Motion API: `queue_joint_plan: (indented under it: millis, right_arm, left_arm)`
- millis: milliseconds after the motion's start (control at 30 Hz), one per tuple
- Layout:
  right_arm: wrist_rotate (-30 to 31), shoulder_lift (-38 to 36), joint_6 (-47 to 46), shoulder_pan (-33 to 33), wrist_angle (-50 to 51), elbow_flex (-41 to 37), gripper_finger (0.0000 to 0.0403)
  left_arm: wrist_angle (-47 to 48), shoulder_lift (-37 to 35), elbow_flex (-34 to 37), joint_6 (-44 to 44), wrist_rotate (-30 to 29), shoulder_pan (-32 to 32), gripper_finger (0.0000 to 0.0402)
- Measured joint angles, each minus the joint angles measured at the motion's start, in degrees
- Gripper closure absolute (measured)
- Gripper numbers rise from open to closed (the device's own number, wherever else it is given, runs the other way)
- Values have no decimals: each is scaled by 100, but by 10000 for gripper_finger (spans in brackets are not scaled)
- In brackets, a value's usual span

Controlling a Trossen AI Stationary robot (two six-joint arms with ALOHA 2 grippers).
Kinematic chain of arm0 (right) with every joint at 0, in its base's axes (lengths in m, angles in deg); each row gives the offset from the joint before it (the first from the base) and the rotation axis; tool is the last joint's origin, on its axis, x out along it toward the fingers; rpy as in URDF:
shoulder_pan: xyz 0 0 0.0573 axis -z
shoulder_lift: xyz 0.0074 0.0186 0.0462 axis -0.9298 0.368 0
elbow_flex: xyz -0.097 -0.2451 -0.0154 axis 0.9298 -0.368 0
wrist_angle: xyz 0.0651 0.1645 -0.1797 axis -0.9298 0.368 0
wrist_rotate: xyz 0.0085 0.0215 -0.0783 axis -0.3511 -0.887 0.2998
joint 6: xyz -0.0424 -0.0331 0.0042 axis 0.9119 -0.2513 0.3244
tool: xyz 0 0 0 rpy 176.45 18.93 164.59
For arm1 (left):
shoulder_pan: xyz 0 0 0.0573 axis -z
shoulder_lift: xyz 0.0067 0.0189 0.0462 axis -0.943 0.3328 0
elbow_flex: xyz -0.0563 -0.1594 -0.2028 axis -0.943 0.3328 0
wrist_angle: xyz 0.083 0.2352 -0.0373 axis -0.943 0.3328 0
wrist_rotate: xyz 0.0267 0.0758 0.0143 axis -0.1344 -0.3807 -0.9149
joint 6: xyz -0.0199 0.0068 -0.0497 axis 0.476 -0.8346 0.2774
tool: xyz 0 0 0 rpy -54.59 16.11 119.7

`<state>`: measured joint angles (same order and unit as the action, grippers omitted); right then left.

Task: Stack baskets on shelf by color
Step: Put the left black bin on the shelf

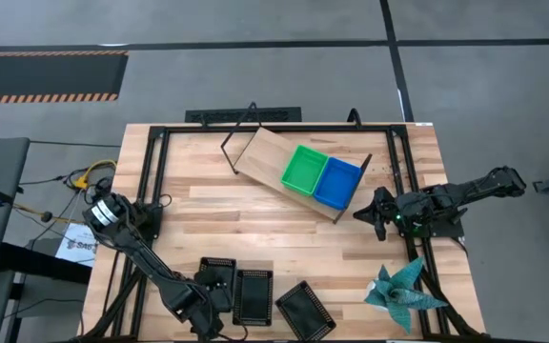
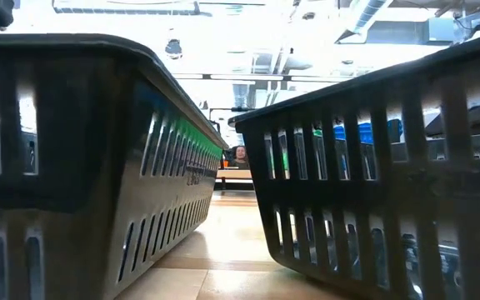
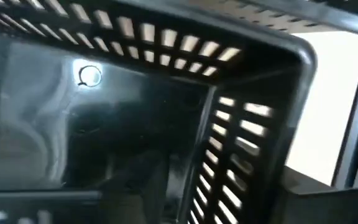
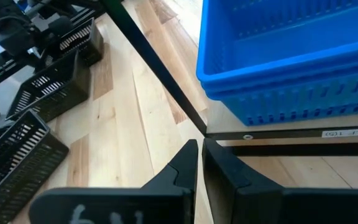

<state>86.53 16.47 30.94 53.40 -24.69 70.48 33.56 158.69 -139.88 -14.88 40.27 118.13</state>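
On the light wooden shelf (image 1: 260,152), which lies askew at the table's far middle, green baskets (image 1: 303,169) and blue baskets (image 1: 337,182) stand side by side. In the right wrist view the blue baskets (image 4: 291,56) are nested in a stack. Three black baskets (image 1: 219,276) (image 1: 254,295) (image 1: 305,312) stand on the table by its near edge. My left gripper (image 1: 201,303) is low over the leftmost one, and its wrist view looks into that basket's corner (image 3: 210,93). My right gripper (image 1: 362,213) (image 4: 199,155) waits shut at the shelf's right end.
A teal spiky folded star (image 1: 400,291) lies at the near right of the table. The low view is filled by two black baskets (image 2: 82,167) (image 2: 390,183) with a strip of tabletop between them. A black frame (image 1: 151,162) runs around the table.
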Motion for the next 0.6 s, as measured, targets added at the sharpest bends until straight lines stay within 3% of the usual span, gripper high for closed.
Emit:
queue_joint_plan:
  millis: [233,433,600]
  right_arm:
    - [0,-1,16,0,39,2,352]
    - [0,0,131,0,42,2,352]
    - [2,-2,164,0,42,2,352]
  left_arm:
    - [765,-3,-412,-395,-109,-2,387]
    - [2332,-3,-1051,-738,-702,-95,400]
    - [3897,-5,-1746,-1446,-2031,-499,401]
